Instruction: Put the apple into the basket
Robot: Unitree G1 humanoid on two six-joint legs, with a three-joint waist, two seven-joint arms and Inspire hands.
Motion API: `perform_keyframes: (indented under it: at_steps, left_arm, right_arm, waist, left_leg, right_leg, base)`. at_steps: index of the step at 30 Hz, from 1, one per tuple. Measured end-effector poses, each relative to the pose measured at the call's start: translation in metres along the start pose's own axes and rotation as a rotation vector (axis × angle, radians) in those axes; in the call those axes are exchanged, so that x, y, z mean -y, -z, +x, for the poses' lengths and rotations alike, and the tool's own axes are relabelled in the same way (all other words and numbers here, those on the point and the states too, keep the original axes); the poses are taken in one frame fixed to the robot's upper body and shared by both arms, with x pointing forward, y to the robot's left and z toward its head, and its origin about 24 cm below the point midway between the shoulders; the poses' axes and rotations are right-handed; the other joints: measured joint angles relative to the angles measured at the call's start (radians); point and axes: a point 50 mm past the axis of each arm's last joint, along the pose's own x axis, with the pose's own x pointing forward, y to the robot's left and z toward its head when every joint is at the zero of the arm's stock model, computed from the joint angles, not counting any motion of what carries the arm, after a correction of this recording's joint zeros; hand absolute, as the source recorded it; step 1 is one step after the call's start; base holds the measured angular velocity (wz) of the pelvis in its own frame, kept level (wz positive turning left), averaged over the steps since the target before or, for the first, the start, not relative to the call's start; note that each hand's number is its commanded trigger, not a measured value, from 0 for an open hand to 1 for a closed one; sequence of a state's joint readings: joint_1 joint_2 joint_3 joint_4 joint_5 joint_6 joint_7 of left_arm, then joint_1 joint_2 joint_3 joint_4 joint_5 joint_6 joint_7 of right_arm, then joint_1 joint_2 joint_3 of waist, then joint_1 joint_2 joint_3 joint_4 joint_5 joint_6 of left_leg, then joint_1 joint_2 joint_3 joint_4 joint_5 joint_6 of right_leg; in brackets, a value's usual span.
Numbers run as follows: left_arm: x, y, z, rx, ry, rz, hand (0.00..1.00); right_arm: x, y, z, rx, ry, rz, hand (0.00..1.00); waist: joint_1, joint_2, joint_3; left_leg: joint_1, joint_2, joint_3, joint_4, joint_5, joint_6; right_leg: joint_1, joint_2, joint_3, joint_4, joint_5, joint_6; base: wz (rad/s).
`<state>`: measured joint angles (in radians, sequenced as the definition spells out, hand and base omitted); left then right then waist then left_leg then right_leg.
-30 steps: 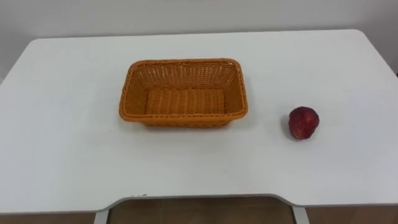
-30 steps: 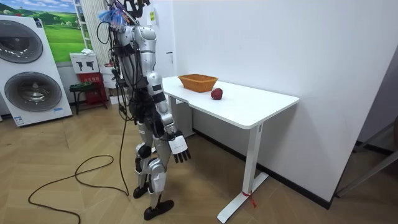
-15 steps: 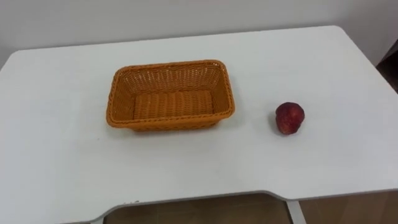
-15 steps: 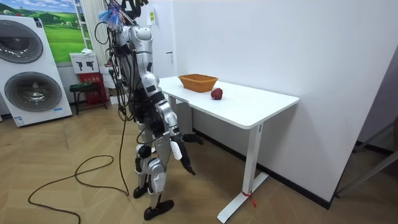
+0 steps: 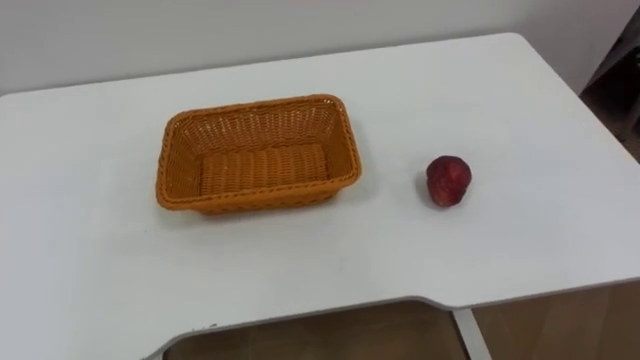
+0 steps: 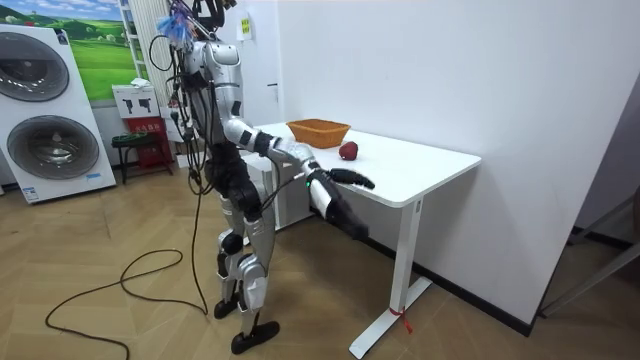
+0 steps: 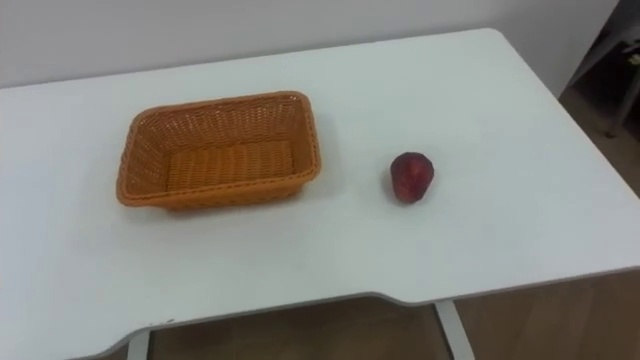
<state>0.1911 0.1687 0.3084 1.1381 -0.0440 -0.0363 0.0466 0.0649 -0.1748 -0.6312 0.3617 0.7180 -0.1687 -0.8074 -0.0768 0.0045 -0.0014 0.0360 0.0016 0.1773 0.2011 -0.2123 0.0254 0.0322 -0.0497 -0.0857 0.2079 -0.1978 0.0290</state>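
A dark red apple (image 5: 449, 180) lies on the white table (image 5: 520, 250), a short way to the right of an empty orange wicker basket (image 5: 255, 105). Nothing touches either one. In the room view I stand at the table's near end, facing the basket (image 6: 318, 131) and the apple (image 6: 348, 151). My right arm reaches forward there. My right hand (image 6: 358, 182) hovers at the table's edge with its fingers stretched out, holding nothing. Part of it (image 6: 352, 226) is a blur lower down, below the tabletop.
The table stands against a white wall, with its front edge curving inward before me. Behind me in the room view are washing machines (image 6: 55, 110) and a small stool (image 6: 135, 150). Wooden floor lies all around.
My right arm has swung up and forward from hanging beside my body. The eye view has shifted, so basket and apple sit further left in it; neither moved on the table.
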Motion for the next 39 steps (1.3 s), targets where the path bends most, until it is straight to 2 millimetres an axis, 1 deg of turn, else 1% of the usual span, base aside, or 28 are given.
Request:
perform_keyframes:
  at_steps: [1,3,4,5,6,7,8,10,11,13,16,20,22,23,25,28,32,33,39]
  left_arm:
    - [0.0,0.004,-0.001,-0.009,0.0,0.02,0.0]
    - [0.002,0.005,-0.001,-0.01,0.007,0.046,0.0]
    - [0.002,0.005,-0.001,-0.01,0.007,0.053,0.0]
    - [0.003,0.005,-0.001,-0.009,0.007,0.058,0.0]
    - [0.004,0.005,-0.001,-0.007,0.012,0.074,0.0]
    - [0.005,0.005,-0.001,-0.007,0.018,0.098,0.0]
    - [0.006,0.005,-0.001,-0.006,0.02,0.104,0.0]
    - [0.007,0.004,-0.001,0.0,0.028,0.119,0.0]
    - [0.007,0.003,-0.001,0.002,0.03,0.122,0.0]
    - [0.008,0.004,-0.002,0.005,0.037,0.128,0.0]
    - [0.009,0.005,-0.002,0.005,0.045,0.137,0.0]
    - [0.009,0.004,-0.002,0.009,0.061,0.136,0.0]
    - [0.011,0.001,-0.002,0.018,0.07,0.145,0.0]
    - [0.012,0.0,-0.002,0.022,0.073,0.149,0.0]
    - [0.016,-0.003,-0.001,0.036,0.085,0.164,0.0]
    - [0.021,-0.007,-0.001,0.046,0.112,0.184,0.0]
    - [0.022,-0.006,-0.001,0.042,0.126,0.191,0.0]
    - [0.022,-0.005,-0.001,0.04,0.131,0.191,0.0]
    - [0.022,-0.005,-0.001,0.038,0.14,0.195,0.0]
  right_arm:
    - [-0.011,-0.012,-0.008,0.09,-0.033,-0.014,0.0]
    - [-0.024,-0.025,-0.019,0.208,-0.083,-0.03,0.0]
    - [-0.03,-0.028,-0.025,0.262,-0.112,-0.056,0.0]
    - [-0.033,-0.029,-0.029,0.285,-0.131,-0.071,0.0]
    - [-0.038,-0.033,-0.036,0.336,-0.171,-0.092,0.0]
    - [-0.045,-0.035,-0.043,0.382,-0.214,-0.108,0.0]
    - [-0.048,-0.036,-0.047,0.404,-0.235,-0.119,0.0]
    - [-0.057,-0.037,-0.057,0.483,-0.316,-0.174,0.0]
    - [-0.06,-0.036,-0.059,0.496,-0.343,-0.191,0.0]
    - [-0.069,-0.029,-0.069,0.511,-0.456,-0.246,0.0]
    - [-0.077,-0.019,-0.079,0.504,-0.588,-0.307,0.0]
    - [-0.08,-0.008,-0.091,0.518,-0.741,-0.399,0.0]
    - [-0.082,0.004,-0.103,0.518,-0.85,-0.468,0.0]
    - [-0.083,0.007,-0.106,0.517,-0.876,-0.481,0.0]
    - [-0.084,0.019,-0.115,0.508,-0.965,-0.54,0.0]
    - [-0.085,0.027,-0.122,0.49,-1.049,-0.582,0.0]
    - [-0.086,0.03,-0.127,0.496,-1.109,-0.616,0.0]
    - [-0.086,0.032,-0.128,0.493,-1.125,-0.622,0.0]
    - [-0.087,0.038,-0.136,0.478,-1.229,-0.667,0.0]
  waist:
    - [0.001,-0.002,-0.0008]
    - [0.006,-0.002,-0.0012]
    - [0.012,-0.009,0.0015]
    - [0.02,-0.006,-0.0001]
    - [0.032,-0.008,0.0009]
    - [0.034,-0.007,0.0016]
    - [0.036,-0.007,0.0016]
    - [0.054,-0.007,0.0013]
    - [0.058,-0.007,0.0013]
    - [0.065,-0.007,0.0017]
    - [0.064,-0.007,0.0023]
    - [0.062,-0.009,0.0034]
    - [0.061,-0.011,0.0041]
    - [0.061,-0.011,0.0042]
    - [0.065,-0.011,0.0043]
    - [0.083,-0.012,0.0048]
    - [0.094,-0.014,0.0052]
    - [0.104,-0.013,0.0053]
    - [0.112,-0.015,0.0051]
  left_leg:
    - [-0.007,0.0,-0.001,0.003,0.0,0.0]
    - [-0.015,-0.001,-0.013,0.004,0.0,0.0]
    - [-0.014,-0.001,-0.014,0.004,0.001,0.0]
    - [-0.015,0.0,-0.014,0.003,0.001,0.0]
    - [-0.02,0.0,-0.013,0.003,0.001,0.0]
    - [-0.023,0.0,-0.013,0.003,0.001,0.0]
    - [-0.024,0.0,-0.014,0.003,0.001,0.0]
    - [-0.023,0.0,-0.015,0.002,0.001,0.0]
    - [-0.022,0.0,-0.015,0.002,0.001,0.0]
    - [-0.022,0.0,-0.017,0.002,0.001,0.0]
    - [-0.023,0.0,-0.018,0.001,0.001,0.0]
    - [-0.024,0.001,-0.018,0.002,0.001,0.0]
    - [-0.024,0.002,-0.018,0.003,0.001,0.0]
    - [-0.024,0.002,-0.017,0.003,0.001,0.0]
    - [-0.023,0.002,-0.017,0.002,0.001,0.0]
    - [-0.024,0.002,-0.017,0.002,0.001,0.0]
    - [-0.025,0.002,-0.02,0.0,0.001,0.0]
    - [-0.027,0.002,-0.022,0.0,0.001,0.0]
    - [-0.029,0.001,-0.034,0.0,0.001,-0.001]
  right_leg:
    - [0.0,0.001,-0.001,0.002,0.001,0.0]
    - [0.0,0.0,-0.006,0.0,0.001,-0.001]
    - [-0.004,0.0,-0.006,0.002,0.001,-0.001]
    - [-0.01,0.0,-0.006,0.003,0.001,-0.001]
    - [-0.015,0.001,-0.004,0.008,0.001,-0.001]
    - [-0.02,0.0,-0.005,0.012,0.001,-0.001]
    - [-0.021,0.0,-0.005,0.012,0.001,-0.001]
    - [-0.024,0.0,-0.003,0.012,0.001,-0.001]
    - [-0.024,0.001,-0.003,0.012,0.001,-0.001]
    - [-0.025,0.001,-0.004,0.009,0.001,-0.001]
    - [-0.019,0.001,-0.004,0.0,0.001,-0.002]
    - [-0.012,0.001,-0.006,-0.002,0.003,-0.004]
    - [-0.011,0.001,-0.006,-0.003,0.004,-0.005]
    - [-0.011,0.001,-0.005,-0.004,0.005,-0.005]
    - [-0.011,0.001,-0.005,-0.003,0.006,-0.004]
    - [-0.012,0.001,-0.006,-0.004,0.006,-0.004]
    - [-0.012,0.001,-0.015,-0.005,0.006,-0.004]
    - [-0.013,0.0,-0.02,-0.005,0.006,-0.004]
    - [-0.012,-0.001,-0.034,-0.006,0.006,-0.004]
  base:
    - [0.06]
    - [0.09]
    - [0.05]
    - [0.0]
    - [-0.05]
    - [0.0]
    - [0.0]
    - [0.0]
    - [0.0]
    - [0.0]
    - [0.0]
    - [0.0]
    - [0.0]
    - [0.0]
    - [0.0]
    - [0.0]
    - [0.03]
    - [0.05]
    - [0.06]
